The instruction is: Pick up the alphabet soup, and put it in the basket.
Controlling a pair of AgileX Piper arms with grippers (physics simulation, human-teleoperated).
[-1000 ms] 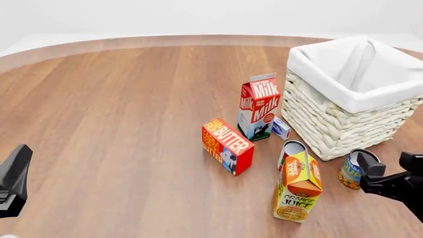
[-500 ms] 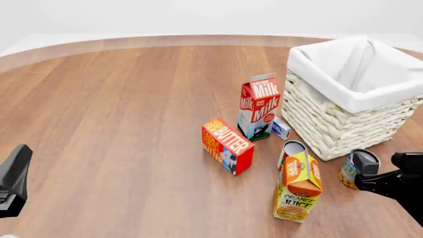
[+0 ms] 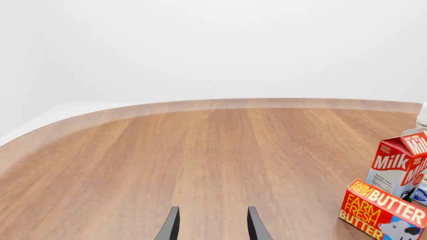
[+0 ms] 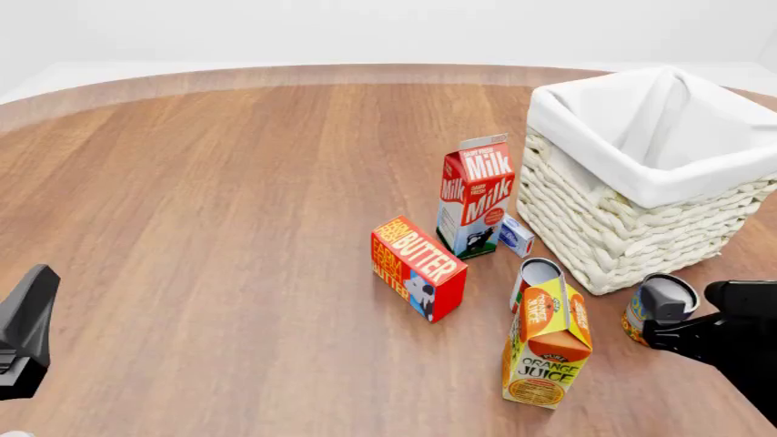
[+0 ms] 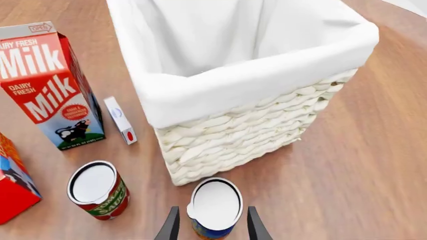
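I have the right tool (image 5: 213, 227) spread, one finger on each side of the alphabet soup (image 5: 215, 207), not yet pinching by the look of it. The can stands upright on the surface (image 4: 218, 200), just beside the near corner of the basket (image 4: 631, 228), right of the orange juice carton (image 4: 547, 341). In the right wrist view its pale lid sits centred between the fingers, good alignment.

Step in hand, as I judge it: grasp. To do it well I should sink a bit lower so the fingers meet the label mid-height, not the lid rim, then close evenly. Keep clear of the wicker wall; the can is close to it. The smaller red-labelled can (image 5: 98, 189) is nearby but apart, no conflict. After closing, lift straight up above the cloth rim before moving over the basket.

Left tool (image 3: 212, 227) is spread too, holding nothing, parked well apart from the milk carton (image 3: 402, 162) and butter box (image 3: 381, 209).
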